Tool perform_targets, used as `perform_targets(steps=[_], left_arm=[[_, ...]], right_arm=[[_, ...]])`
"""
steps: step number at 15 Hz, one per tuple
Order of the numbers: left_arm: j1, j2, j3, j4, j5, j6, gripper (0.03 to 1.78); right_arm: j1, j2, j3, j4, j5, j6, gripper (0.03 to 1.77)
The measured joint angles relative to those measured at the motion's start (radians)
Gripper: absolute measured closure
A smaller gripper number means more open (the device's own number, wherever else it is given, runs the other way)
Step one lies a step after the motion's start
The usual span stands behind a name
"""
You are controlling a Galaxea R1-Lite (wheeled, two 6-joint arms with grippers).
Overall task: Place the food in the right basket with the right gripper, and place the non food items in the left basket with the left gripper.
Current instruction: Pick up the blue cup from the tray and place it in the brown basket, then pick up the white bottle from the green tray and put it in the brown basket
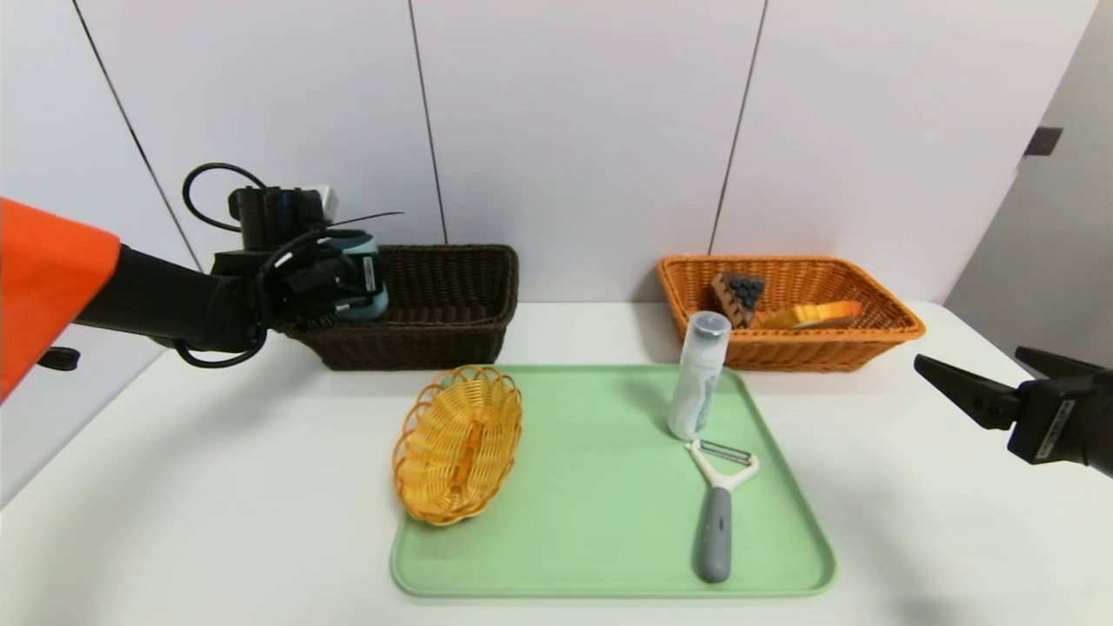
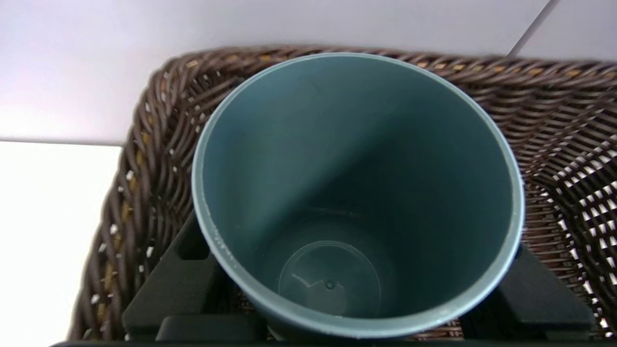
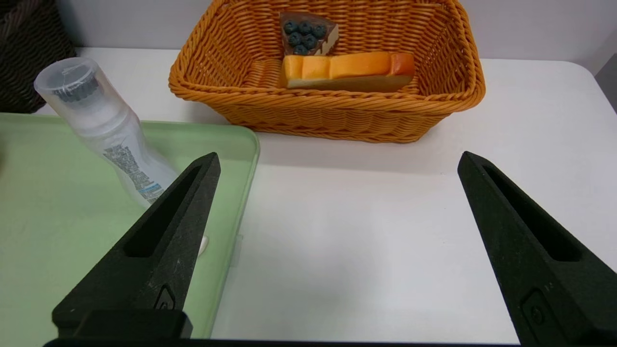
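Note:
My left gripper is shut on a teal cup, with a black finger on each outer side of it. The cup hangs over the left end of the dark brown left basket, whose weave surrounds it in the left wrist view. On the green tray stand a white bottle and lie a grey-handled peeler and a small yellow wicker basket. The orange right basket holds a blueberry cake slice and an orange food slice. My right gripper hovers open at the table's right.
In the right wrist view the open right gripper is over bare white table, between the tray's edge and the table's right side. The bottle and orange basket are ahead of it. A white wall runs behind both baskets.

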Motion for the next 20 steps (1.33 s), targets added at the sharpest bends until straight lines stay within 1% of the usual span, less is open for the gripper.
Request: perform_targets(steps=[7,12,18,20], left_arm=[[0.000,0.016,-0.002,0.000,0.001,0.009,0.64],[0.000,0.016,-0.002,0.000,0.001,0.011,0.40],[-0.003,-0.058,-0.010,0.010,0.001,0.014,0.25],[-0.006,-0.112,-0.016,0.020,0.003,0.051,0.22]], right_arm=[[0.001,-0.004,0.003,-0.001,0.000,0.000,0.10],[0.000,-0.008,0.000,-0.001,0.000,-0.001,0.10],[0.001,-0.015,0.003,-0.001,0.002,-0.001,0.10],[0.001,-0.016,0.003,-0.001,0.002,-0.001,0.10]])
